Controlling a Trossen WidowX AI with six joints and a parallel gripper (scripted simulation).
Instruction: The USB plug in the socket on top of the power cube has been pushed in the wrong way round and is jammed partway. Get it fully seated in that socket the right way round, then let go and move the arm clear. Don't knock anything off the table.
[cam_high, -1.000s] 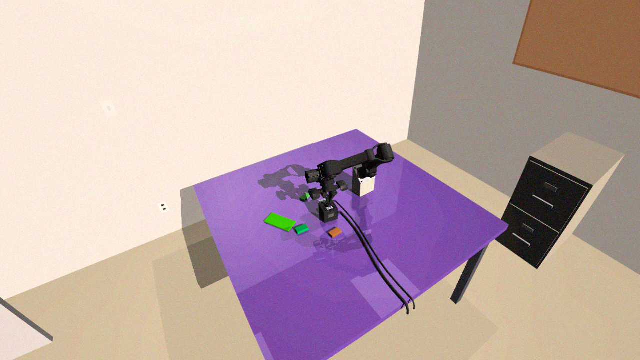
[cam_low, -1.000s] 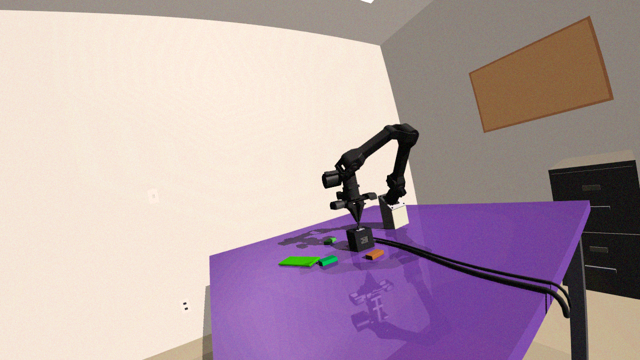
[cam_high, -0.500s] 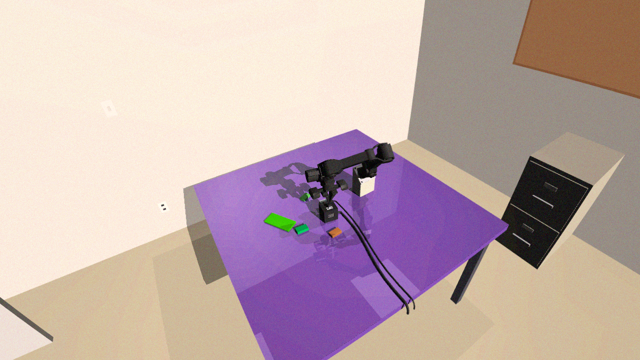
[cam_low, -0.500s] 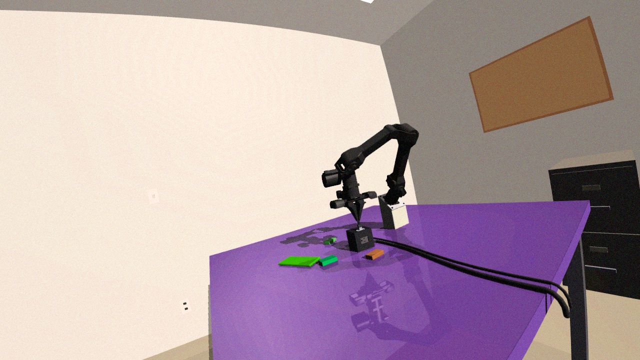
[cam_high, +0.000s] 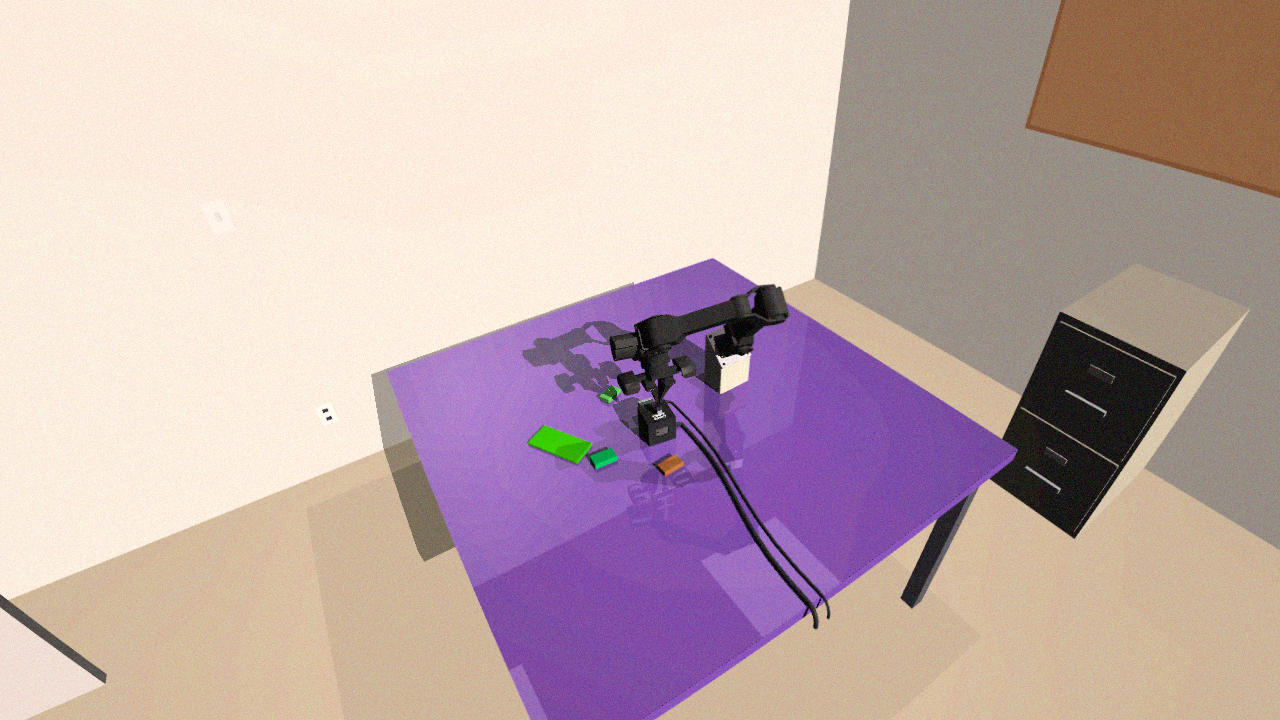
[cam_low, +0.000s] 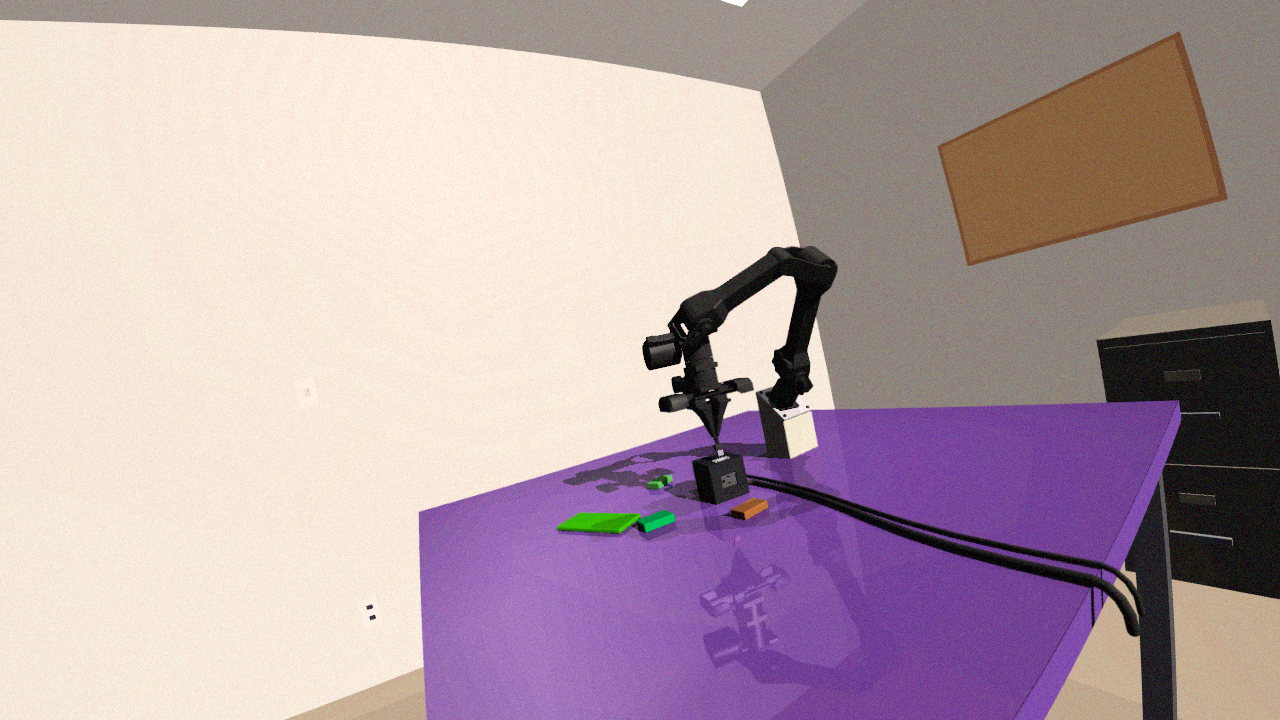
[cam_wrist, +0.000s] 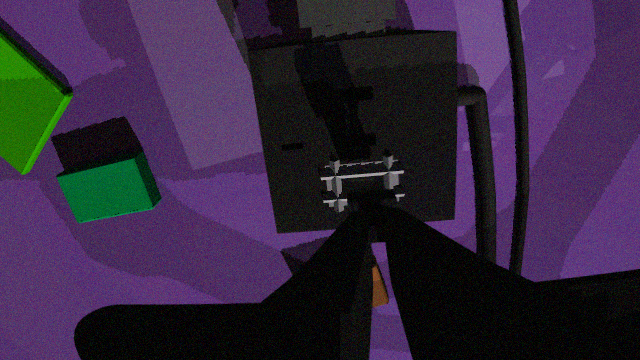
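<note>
Pincer (cam_low: 716, 438) points straight down over the power cube (cam_low: 721, 481), fingers pinched nearly together and clamped on the USB plug (cam_low: 718, 454). In the exterior view the plug's light body shows between the fingertips and the cube's top face; can't tell from any view whether its tip is clear of the socket or how deep it sits. In the wrist view the fingers converge at the near edge of the cube's top, right at the light-edged socket frame (cam_wrist: 362, 181), and the plug itself is hidden behind the fingertips. The power cube (cam_high: 657, 423) stands on the purple desk (cam_high: 805, 420), upright, roughly mid-desk. Two black cables (cam_high: 760, 528) leave the cube's side and run off across the desk, hanging over the edge away from the arm base. Arm base (cam_low: 787, 429) stands behind the cube, well apart, on a pale block. Near the cube, none touching it: orange block (cam_high: 669, 463) just in front of it, dark green block (cam_high: 603, 459) to the front-left of the cube in the top view, flat bright green slab (cam_high: 559, 443) just beyond that block, small green piece (cam_high: 610, 392) behind-left of the cube. All of them lie flat on the desk.
</note>
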